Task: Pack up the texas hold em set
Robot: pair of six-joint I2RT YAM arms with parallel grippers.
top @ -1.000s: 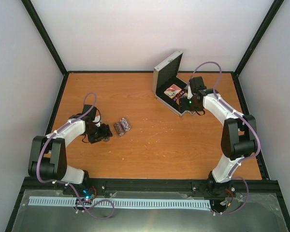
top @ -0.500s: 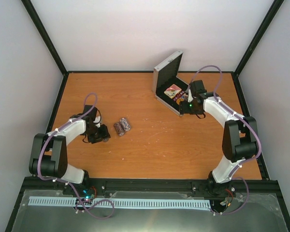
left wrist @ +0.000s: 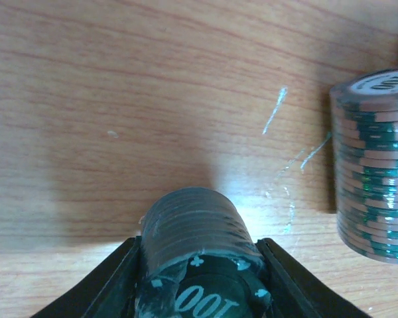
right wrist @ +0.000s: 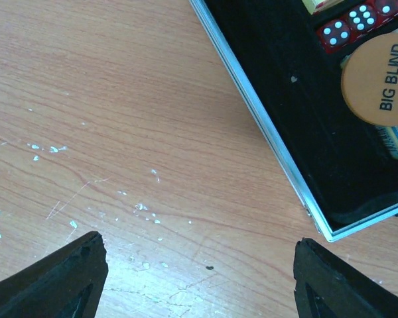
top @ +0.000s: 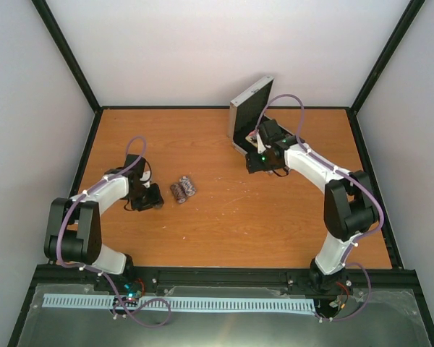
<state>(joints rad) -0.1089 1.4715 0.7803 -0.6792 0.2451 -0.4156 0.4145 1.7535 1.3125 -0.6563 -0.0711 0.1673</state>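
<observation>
Chip stack (left wrist: 196, 228) clamped in left end effector (left wrist: 199, 285), right end effector (right wrist: 202, 275) open, empty; chips may spill if squeeze slackens

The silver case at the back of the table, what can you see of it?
The case is a small silver metal box, open, its lid raised at the far side. It rests on the wooden table. Its black lining holds an orange disc marked BIG BLIND and red dice. The right fingers are beside it, not touching.

table (right wrist: 106, 99): scratched wood grain | case (right wrist: 305, 99): shiny metal rim, matt black lining | chip stacks (left wrist: 370, 165): glossy
</observation>
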